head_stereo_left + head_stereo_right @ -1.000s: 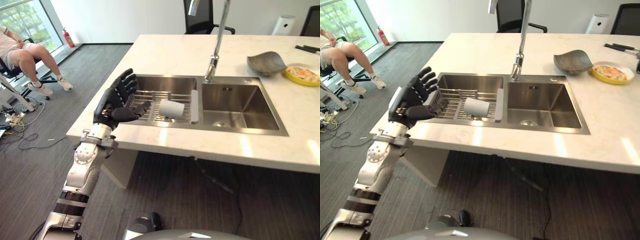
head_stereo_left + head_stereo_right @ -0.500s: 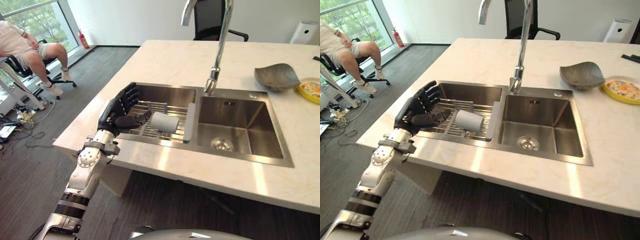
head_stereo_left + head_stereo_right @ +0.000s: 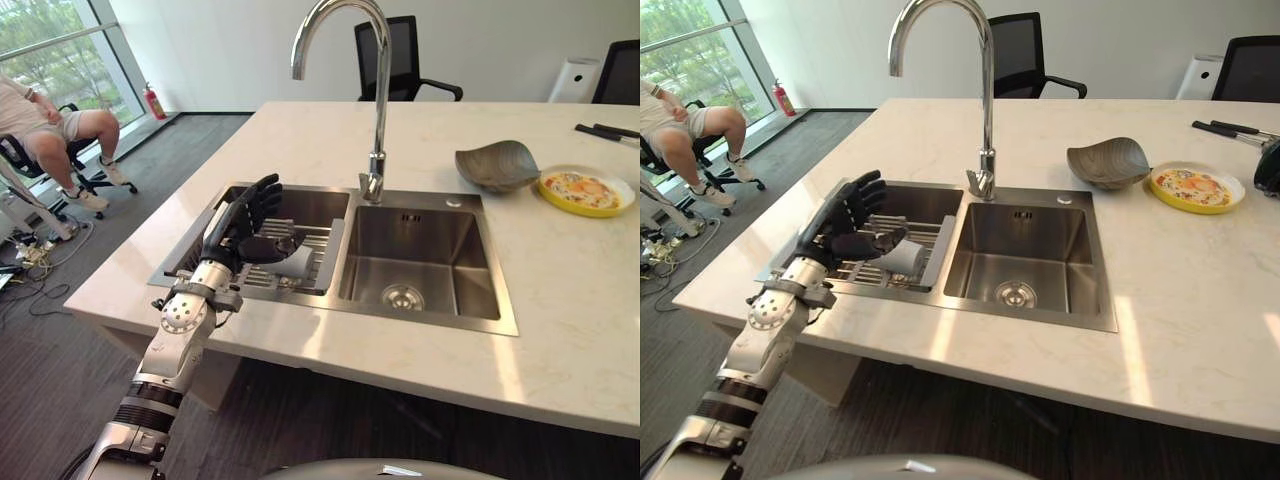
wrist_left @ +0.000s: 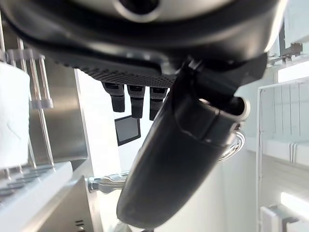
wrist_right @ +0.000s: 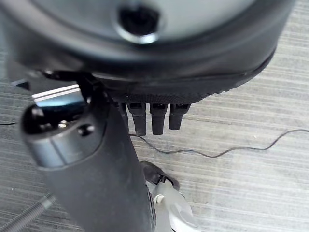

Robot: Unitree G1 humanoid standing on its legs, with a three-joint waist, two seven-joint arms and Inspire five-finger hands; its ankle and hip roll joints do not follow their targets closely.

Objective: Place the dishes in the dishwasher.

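At centre left of the frame, the left hand (image 3: 243, 215) is held over the rack (image 3: 300, 262) in the sink's (image 3: 420, 250) left basin, fingers spread wide, thumb just above the white cup (image 3: 902, 257) lying on its side. Seen by its wrist camera, the right hand (image 5: 145, 116) is relaxed, holding nothing. At upper right of the worktop (image 3: 560, 290), a grey bowl (image 3: 497, 164) and yellow plate (image 3: 585, 190) are seen.

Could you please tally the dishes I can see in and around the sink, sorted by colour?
White: 1, the cup lying on the rack in the sink's left basin.
Grey: 1, the bowl on the counter.
Yellow: 1, the plate beside the bowl.
Total: 3.
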